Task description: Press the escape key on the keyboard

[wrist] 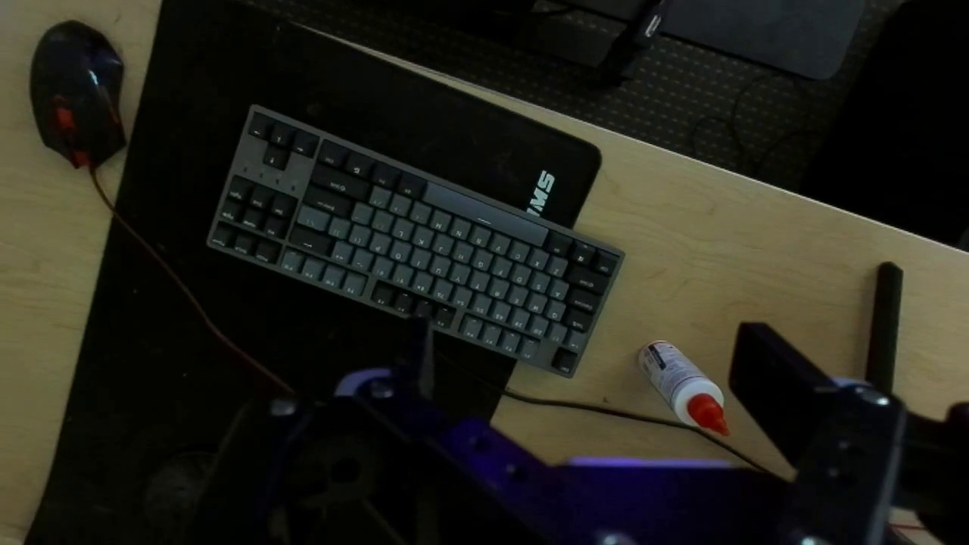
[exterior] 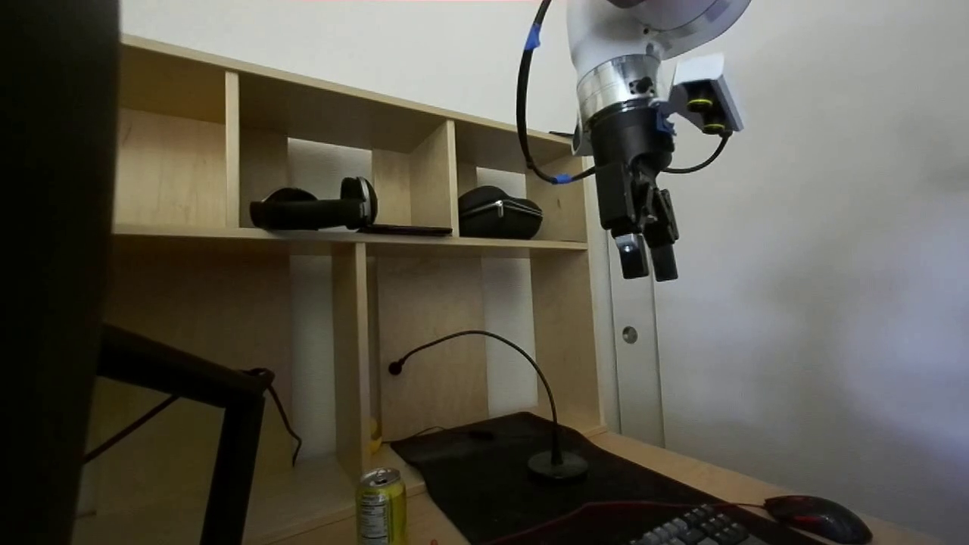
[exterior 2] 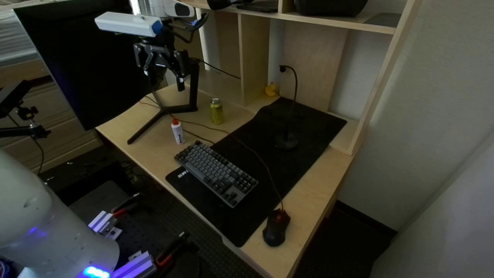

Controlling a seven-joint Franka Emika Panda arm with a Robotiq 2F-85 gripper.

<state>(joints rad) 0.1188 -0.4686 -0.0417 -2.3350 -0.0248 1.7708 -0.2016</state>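
A pale wooden desk (exterior 2: 316, 181) bears a black mat (exterior 2: 279, 166); across it, one end over bare wood, lies the keyboard (exterior 2: 216, 172). In an exterior view the gripper (exterior 2: 166, 82) hangs at the keyboard's eleven o'clock, fingers (wrist: 780, 386) wide apart; a mouse (exterior 2: 276, 228) sits at four.

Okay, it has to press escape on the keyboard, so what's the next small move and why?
Probably close the claw: its fingers stand apart, and in the wrist view the escape key shows between them, so together they could make one pressing tip. In an exterior view it hangs well above the keyboard, so there seems room to close first.
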